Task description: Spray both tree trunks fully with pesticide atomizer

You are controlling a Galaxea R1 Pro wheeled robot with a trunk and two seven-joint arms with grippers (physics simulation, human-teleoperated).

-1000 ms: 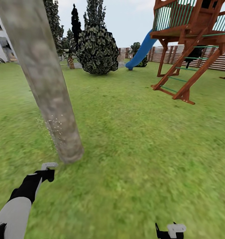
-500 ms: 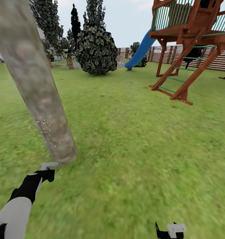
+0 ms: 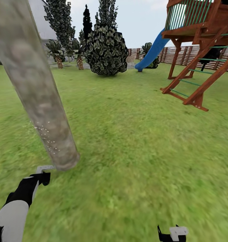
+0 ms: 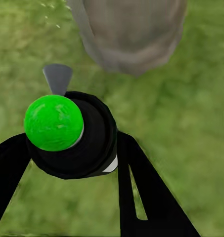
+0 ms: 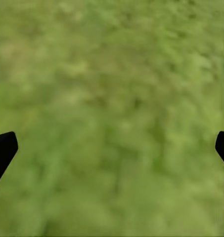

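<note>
Tree trunk [image 3: 43,101] top cut off, atomizer [image 4: 67,133] w/ blurry nozzle

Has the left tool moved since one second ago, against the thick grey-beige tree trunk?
Cannot tell. The camera shifted; the left tool still sits just beside the base of the thick grey-beige tree trunk.

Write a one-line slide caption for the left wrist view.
Left gripper holds the pesticide atomizer, pointing at the tree trunk.
</note>
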